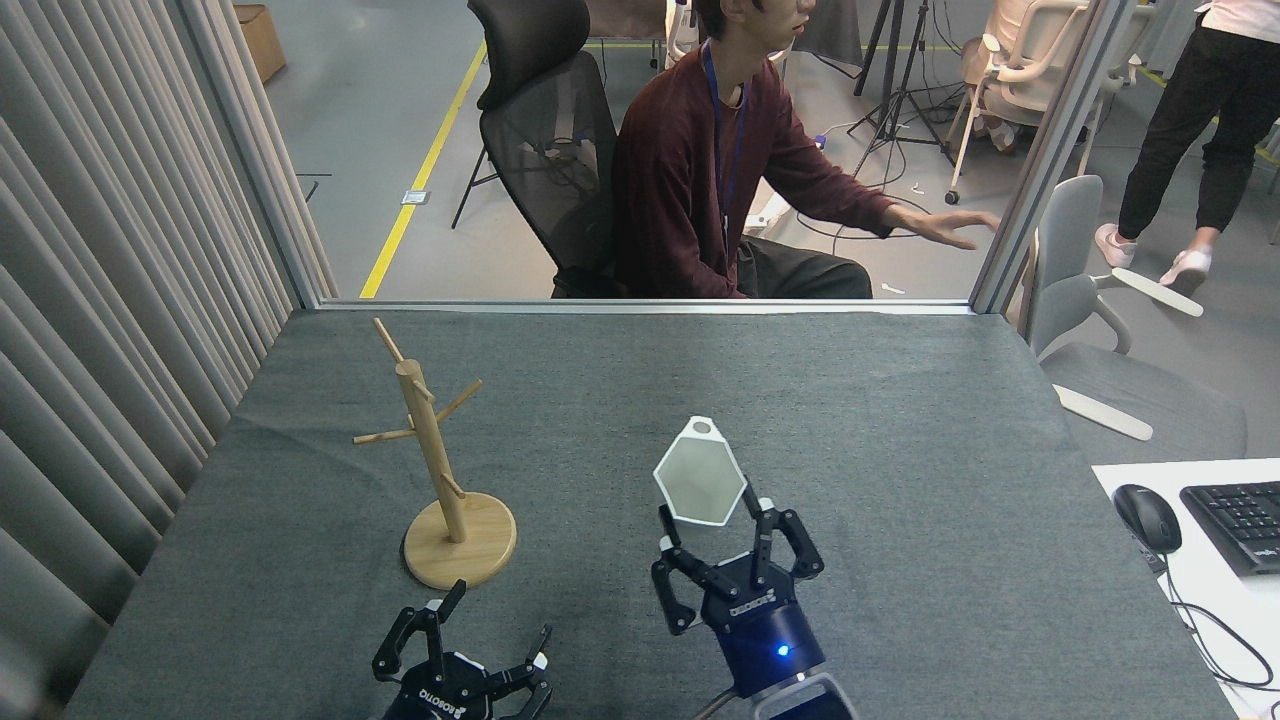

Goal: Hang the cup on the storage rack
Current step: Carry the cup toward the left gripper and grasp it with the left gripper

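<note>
Gripping the white cup (699, 486) between its fingers, our right gripper (712, 530) held it above the grey table (900, 420), to the right of the storage rack (437, 470), tab handle pointing away from us. Our left gripper (462, 640) hung with fingers spread wide, holding nothing, just in front of the rack's round base.

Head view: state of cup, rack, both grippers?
cup: lifted off the table, held by the right gripper, tab handle up
storage rack: upright, pegs bare
right gripper: shut on the cup
left gripper: open, holding nothing
</note>
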Available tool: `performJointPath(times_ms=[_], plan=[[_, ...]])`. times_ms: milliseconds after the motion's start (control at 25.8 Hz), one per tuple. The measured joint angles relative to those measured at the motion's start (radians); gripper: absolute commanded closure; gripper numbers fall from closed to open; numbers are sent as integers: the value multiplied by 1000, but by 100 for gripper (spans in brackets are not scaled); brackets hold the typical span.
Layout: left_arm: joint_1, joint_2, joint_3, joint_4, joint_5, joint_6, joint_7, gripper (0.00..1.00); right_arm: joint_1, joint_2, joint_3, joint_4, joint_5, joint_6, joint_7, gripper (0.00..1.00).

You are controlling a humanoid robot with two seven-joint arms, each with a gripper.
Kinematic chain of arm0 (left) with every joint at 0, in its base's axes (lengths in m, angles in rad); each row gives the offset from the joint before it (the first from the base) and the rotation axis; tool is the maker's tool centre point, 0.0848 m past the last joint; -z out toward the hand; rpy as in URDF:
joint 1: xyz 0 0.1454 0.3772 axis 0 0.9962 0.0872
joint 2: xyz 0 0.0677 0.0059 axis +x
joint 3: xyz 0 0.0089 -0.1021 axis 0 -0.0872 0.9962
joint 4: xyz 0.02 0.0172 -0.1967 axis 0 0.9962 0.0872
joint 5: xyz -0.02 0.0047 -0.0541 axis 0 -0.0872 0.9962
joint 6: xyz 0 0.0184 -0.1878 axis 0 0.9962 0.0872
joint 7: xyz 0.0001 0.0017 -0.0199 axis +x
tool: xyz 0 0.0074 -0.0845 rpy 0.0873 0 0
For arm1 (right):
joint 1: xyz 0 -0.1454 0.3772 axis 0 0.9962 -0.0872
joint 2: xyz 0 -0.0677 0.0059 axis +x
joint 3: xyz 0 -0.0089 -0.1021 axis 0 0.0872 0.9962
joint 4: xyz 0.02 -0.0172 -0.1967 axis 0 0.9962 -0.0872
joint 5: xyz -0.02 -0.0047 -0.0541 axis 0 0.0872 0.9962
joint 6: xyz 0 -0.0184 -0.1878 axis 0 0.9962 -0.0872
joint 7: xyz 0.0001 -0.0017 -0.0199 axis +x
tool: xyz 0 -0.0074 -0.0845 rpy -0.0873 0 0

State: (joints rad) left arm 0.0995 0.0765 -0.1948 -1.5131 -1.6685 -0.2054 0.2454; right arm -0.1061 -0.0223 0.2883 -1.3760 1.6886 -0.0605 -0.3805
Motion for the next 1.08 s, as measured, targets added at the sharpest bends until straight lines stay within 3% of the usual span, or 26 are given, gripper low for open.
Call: performJointPath(times_ms=[310,1085], plan=[[-3,-7,-11,-4,-6,9,1,1,85,65,110,-41,71,35,-8,35],[3,-21,-14,-37,-6,10,3,1,103,101,279,-24,84,130,-11,35]])
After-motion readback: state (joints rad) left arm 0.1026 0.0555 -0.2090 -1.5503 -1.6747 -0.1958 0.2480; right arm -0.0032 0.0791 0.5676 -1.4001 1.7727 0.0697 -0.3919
